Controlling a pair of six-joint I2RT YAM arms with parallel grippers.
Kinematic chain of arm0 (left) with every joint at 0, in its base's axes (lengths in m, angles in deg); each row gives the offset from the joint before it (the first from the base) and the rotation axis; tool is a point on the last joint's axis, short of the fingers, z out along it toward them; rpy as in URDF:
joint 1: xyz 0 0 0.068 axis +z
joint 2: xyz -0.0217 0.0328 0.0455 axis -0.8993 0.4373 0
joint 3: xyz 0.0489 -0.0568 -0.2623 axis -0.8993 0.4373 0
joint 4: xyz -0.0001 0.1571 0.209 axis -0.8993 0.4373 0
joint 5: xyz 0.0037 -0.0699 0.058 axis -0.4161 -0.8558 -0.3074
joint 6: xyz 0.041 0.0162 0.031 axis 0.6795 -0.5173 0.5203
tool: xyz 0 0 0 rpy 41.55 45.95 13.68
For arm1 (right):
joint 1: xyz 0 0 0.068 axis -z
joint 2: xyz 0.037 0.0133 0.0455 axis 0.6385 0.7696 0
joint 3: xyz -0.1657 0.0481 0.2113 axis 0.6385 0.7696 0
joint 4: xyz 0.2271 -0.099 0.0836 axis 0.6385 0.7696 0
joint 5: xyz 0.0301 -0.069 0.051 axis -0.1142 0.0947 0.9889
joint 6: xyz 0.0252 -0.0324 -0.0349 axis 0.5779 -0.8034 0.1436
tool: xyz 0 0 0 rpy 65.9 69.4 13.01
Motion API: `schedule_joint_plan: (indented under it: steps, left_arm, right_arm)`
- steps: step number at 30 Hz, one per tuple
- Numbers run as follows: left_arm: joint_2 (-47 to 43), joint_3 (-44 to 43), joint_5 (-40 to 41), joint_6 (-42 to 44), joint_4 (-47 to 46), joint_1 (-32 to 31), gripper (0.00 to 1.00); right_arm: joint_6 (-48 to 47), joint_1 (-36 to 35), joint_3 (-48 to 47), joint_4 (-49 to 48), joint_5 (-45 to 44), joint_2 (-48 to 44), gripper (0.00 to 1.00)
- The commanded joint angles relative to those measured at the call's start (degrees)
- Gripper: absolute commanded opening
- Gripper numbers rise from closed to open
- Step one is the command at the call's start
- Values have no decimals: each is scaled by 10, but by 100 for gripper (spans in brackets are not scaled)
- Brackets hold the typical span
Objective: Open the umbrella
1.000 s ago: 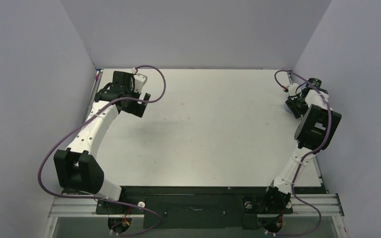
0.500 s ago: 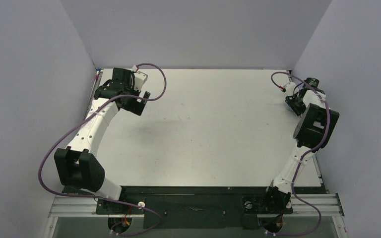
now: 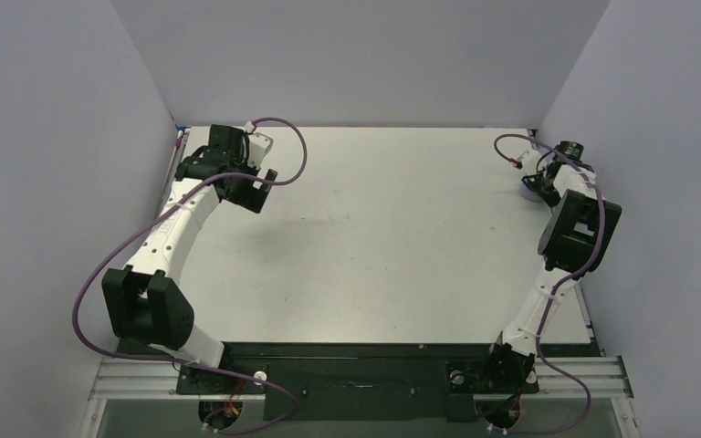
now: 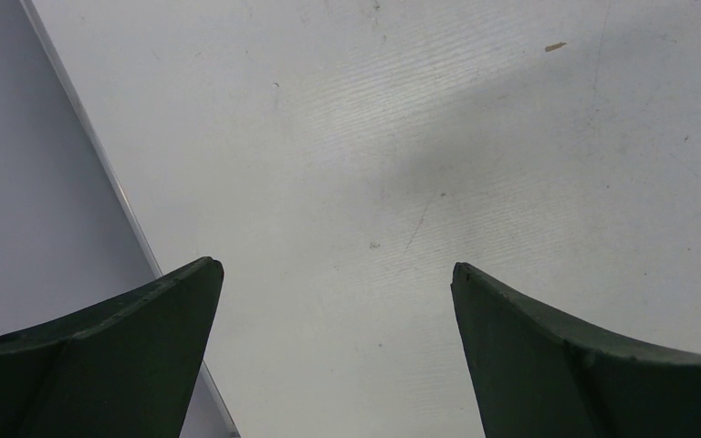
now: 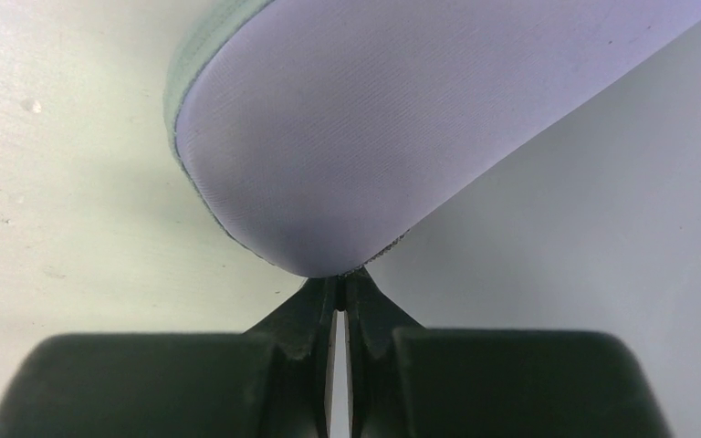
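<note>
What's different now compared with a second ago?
The right gripper, pinched shut on the edge of a lavender fabric, has shifted slightly toward the far edge of the table. The left gripper held still, staying open and empty. Nothing else visibly changed.

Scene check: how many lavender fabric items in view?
1: a lavender fabric item, pinched by the right hand, far right of the table. Others may hide behind that arm.
</note>
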Motion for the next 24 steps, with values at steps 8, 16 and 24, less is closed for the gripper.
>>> schedule_joint_plan:
  steps: [8,16,24]
  left_arm:
    - [-4,-20,-5,11,-2,-2,97]
    - [-6,-20,-16,17,0,-2,97]
    - [-1,-26,-25,18,1,-2,97]
  right_arm:
    - [-45,-38,67,-19,82,-62,0]
    - [-46,-53,103,-10,119,-94,0]
    - [-38,-101,156,-8,153,-138,0]
